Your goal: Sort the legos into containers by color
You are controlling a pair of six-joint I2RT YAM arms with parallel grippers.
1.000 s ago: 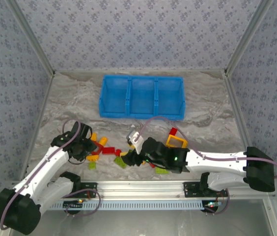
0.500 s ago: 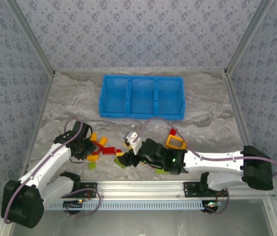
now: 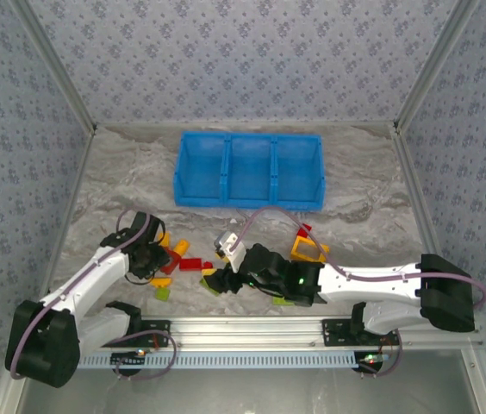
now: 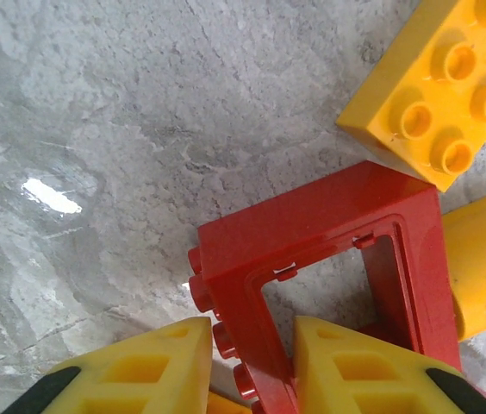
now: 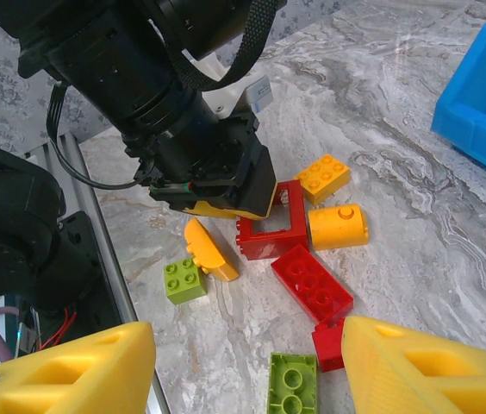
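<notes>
red frame (image 4: 312, 216) cropped below, blue tray (image 5: 484, 95) cropped

I see a red frame (image 4: 312, 224), orange-yellow and lime-green legos (image 5: 323, 177), grey marbled surface (image 5: 381, 112), bright blue tray (image 3: 252, 198).

Bare marble table (image 3: 122, 185) lies open btwn blue tray (image 3: 247, 203) and brick cluster (image 3: 190, 265). Near edge is crowded: right arm (image 3: 372, 283) stretches across, w/ right gripper (image 3: 215, 279) close beside left gripper (image 3: 152, 259), which straddles a red frame (image 4: 312, 220) hemmed by orange bricks (image 4: 437, 86).
</notes>
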